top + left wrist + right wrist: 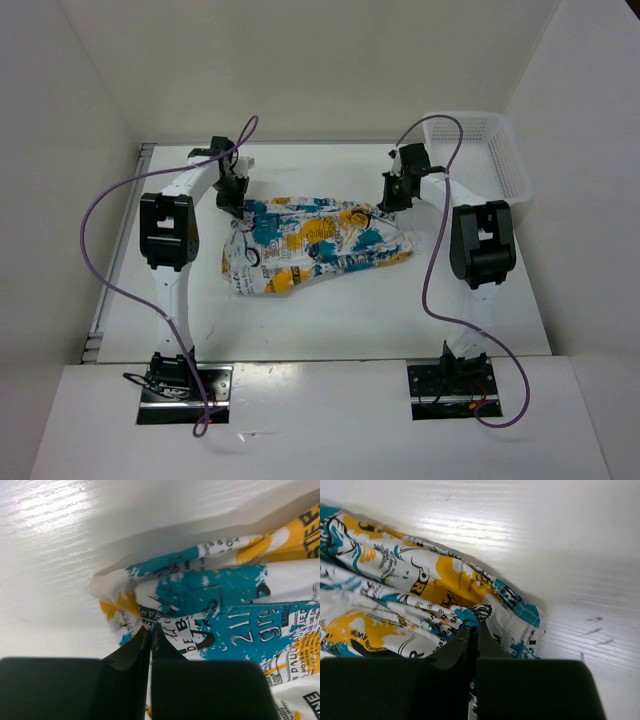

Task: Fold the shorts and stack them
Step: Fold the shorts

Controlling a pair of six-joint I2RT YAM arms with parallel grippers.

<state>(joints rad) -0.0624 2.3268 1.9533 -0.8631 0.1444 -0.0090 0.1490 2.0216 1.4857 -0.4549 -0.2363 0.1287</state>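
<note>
The shorts (310, 245), white cloth with a teal, yellow-orange and black print, lie spread and rumpled across the middle of the table. My left gripper (232, 198) is at their far left corner and is shut on a pinch of the cloth (165, 600); the fingers (135, 650) meet with fabric between them. My right gripper (392, 200) is at their far right corner and is shut on a fold of the cloth (420, 590), which bunches at the fingertips (492, 647).
A white plastic mesh basket (495, 150) stands at the far right of the table (330, 320). White walls close in the back and sides. Purple cables loop over both arms.
</note>
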